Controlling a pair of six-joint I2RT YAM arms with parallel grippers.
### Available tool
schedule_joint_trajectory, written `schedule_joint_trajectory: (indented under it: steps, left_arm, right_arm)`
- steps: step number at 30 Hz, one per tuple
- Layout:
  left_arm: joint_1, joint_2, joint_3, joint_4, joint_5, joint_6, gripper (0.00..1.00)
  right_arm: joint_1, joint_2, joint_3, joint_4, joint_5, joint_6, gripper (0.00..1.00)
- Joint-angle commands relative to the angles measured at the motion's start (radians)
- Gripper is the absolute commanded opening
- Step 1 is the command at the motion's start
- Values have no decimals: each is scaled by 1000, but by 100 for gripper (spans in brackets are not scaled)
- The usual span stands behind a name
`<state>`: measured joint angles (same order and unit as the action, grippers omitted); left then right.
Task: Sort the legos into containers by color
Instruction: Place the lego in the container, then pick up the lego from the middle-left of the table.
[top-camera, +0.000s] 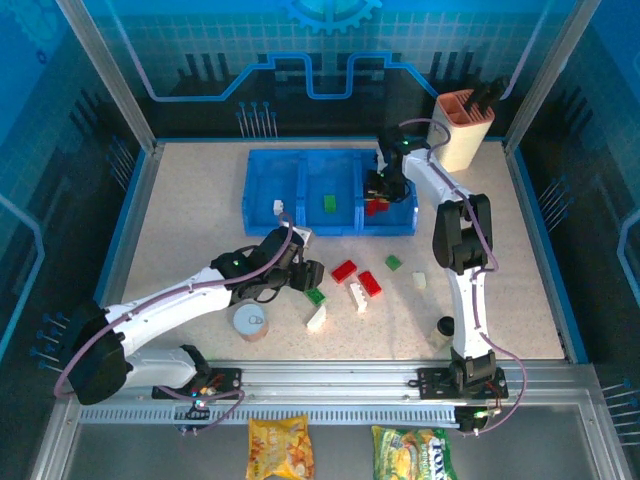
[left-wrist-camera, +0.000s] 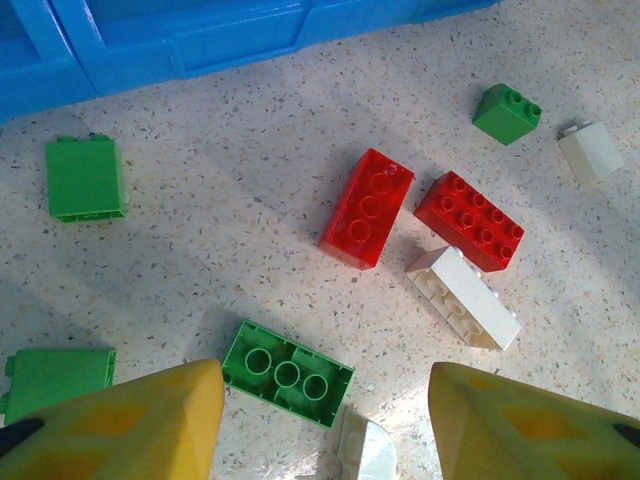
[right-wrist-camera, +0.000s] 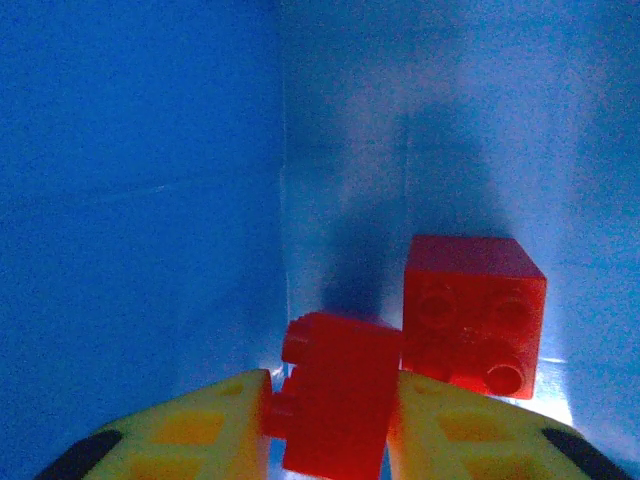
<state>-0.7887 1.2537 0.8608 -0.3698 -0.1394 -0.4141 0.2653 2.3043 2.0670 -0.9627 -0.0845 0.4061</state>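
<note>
Right jaws grip a red lego (right-wrist-camera: 335, 400) inside the blue tray (top-camera: 268, 175); left jaws spread wide over a green lego (left-wrist-camera: 288, 373).

Tray (top-camera: 262, 162): opaque blue. Table (left-wrist-camera: 230, 190): beige with dark speckle.

Loose legos (left-wrist-camera: 366, 208), left wrist view: red at centre, green at 1, 6 and 9 o'clock, white at 4 o'clock.

Left gripper (left-wrist-camera: 325, 420) and right gripper (right-wrist-camera: 330, 410): yellow fingers, black marks. The right gripper grips a red brick (right-wrist-camera: 335, 370). A second red brick (right-wrist-camera: 475, 310) is at 2 o'clock.
</note>
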Motion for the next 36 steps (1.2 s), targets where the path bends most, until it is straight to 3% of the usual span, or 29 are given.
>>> schedule_joint_trajectory:
  steps: [1,21,36]
  left_arm:
    - [-8,-7,-1,-26,-14,-9,57]
    - [-7,39,25,-50,-6,-29,57]
    - [-8,192,96,-159,24,-82,55]
  right_arm:
    - [-6,-1,41,-31,-5,-6,37]
    - [-3,-149,9,-48,15,-13,40]
    - [1,-438,-335,51,31,13,39]
